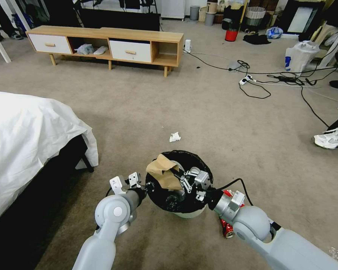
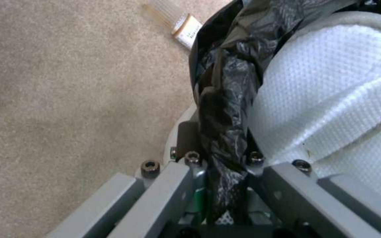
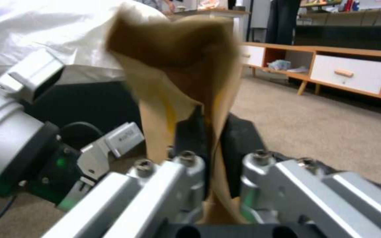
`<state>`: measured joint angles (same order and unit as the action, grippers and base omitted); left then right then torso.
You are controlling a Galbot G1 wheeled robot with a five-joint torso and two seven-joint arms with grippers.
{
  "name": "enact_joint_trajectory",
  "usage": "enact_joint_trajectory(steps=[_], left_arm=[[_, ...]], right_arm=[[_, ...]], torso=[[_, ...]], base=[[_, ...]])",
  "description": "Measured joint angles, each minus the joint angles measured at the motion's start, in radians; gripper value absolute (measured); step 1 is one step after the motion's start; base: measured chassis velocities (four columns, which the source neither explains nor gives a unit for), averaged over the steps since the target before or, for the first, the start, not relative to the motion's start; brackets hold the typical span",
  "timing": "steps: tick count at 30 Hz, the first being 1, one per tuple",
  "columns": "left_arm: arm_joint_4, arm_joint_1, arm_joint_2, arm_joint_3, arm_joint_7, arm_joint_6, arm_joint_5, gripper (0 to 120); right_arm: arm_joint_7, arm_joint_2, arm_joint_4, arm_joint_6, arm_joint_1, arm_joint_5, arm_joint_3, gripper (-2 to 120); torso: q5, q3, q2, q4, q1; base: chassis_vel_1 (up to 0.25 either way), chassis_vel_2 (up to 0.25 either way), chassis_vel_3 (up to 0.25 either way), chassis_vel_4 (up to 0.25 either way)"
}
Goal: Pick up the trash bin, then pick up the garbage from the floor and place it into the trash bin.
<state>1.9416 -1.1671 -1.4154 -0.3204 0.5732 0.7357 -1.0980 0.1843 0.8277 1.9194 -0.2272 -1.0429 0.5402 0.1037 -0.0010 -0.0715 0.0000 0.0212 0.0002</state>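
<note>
Paper bag [image 3: 173,66] upright over trash bin [image 1: 191,213]

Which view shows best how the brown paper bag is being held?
The right wrist view: the right end effector is shut on the brown paper bag, its paper pinched between the fingers. The head view shows the bag over the trash bin, the grip small. The left wrist view shows the bin's rim instead.

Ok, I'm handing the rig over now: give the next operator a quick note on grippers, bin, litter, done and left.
Left gripper: shut on the trash bin rim, holding it above the floor.
Right gripper: shut on the brown paper bag, over the bin's mouth.
Done: bin picked up, white paper already inside.
Left: release the bag; collect the white tissue ahead of the bin and the red can under the right arm.
</note>
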Motion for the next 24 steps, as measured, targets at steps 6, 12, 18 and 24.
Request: enact_joint_trajectory(steps=[6,12,18,24], left_arm=[[0.007,0.005,-0.005,-0.003,0.012,0.000,-0.017,2],[0.011,0.006,-0.004,-0.007,0.015,0.000,-0.025,2],[0.014,0.006,-0.009,-0.011,0.018,0.000,-0.029,2],[0.014,0.007,-0.010,-0.015,0.018,0.000,-0.028,2]], right_arm=[[-0.006,0.007,-0.014,0.008,0.005,-0.001,0.005,38],[-0.005,0.011,-0.029,0.009,0.008,-0.001,0.009,58],[-0.005,0.013,-0.039,0.009,0.006,-0.003,0.009,82],[-0.005,0.010,-0.040,0.009,0.003,-0.004,0.007,85]], torso=[[0.0000,0.000,0.000,0.0000,0.000],[0.0000,0.000,0.000,0.0000,0.000],[0.0000,0.000,0.000,0.0000,0.000],[0.0000,0.000,0.000,0.0000,0.000]], base=[[0.000,0.000,0.000,0.000],[0.000,0.000,0.000,0.000],[0.000,0.000,0.000,0.000],[0.000,0.000,0.000,0.000]])
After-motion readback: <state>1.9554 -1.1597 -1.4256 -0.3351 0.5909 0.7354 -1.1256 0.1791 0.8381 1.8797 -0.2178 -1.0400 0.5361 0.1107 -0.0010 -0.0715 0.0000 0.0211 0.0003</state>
